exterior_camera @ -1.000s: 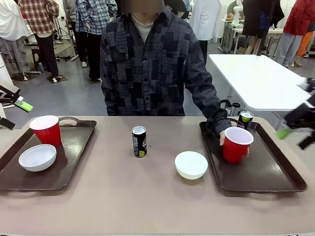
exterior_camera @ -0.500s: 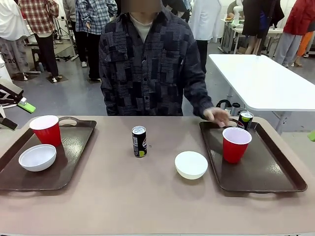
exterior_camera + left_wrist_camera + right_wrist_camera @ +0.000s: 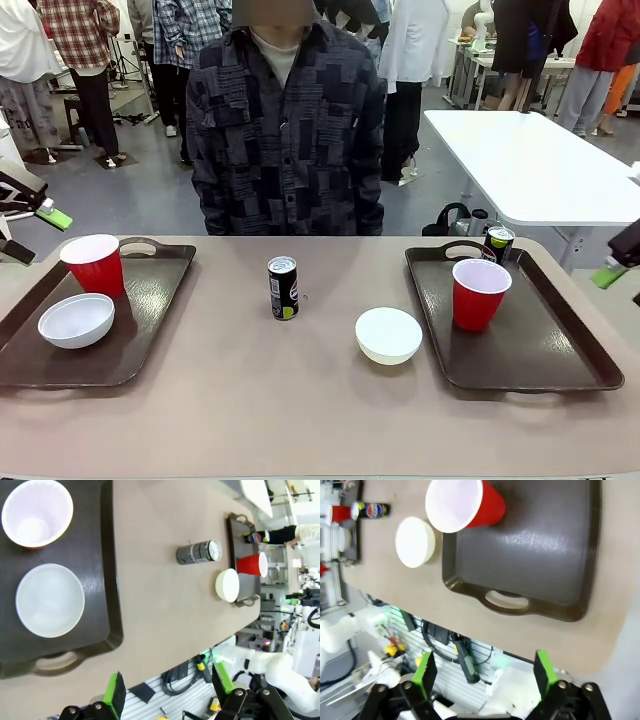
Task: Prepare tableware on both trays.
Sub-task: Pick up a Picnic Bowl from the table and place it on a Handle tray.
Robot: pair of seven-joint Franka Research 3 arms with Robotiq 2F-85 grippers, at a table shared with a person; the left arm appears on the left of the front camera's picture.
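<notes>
Assessing the layout: the left tray (image 3: pixel 150 300) carries the left cup (image 3: pixel 94 265) and the left bowl (image 3: pixel 76 320), but no can. The right tray (image 3: pixel 540 350) carries the right cup (image 3: pixel 480 294) and the far can (image 3: pixel 498 243) at its far corner, but no bowl.

Two items stand on the bare tabletop (image 3: pixel 300 400) between the trays. The middle can (image 3: pixel 283 288) is upright, well apart from either tray. The loose bowl (image 3: pixel 389 334) sits just beside the right tray's rim.

The left tool (image 3: pixel 169 687) hangs off the tabletop's left side, jaws spread wide, holding nothing. The right tool (image 3: pixel 484 672) hangs off the right side, equally wide and empty.

Judgement: the task is roughly two-thirds complete, and no pick is yet under way. The next move calls for the right tool to take the loose bowl by its wall and lift it over the raised rim. The middle can then needs an upright side grip from the left tool.
</notes>
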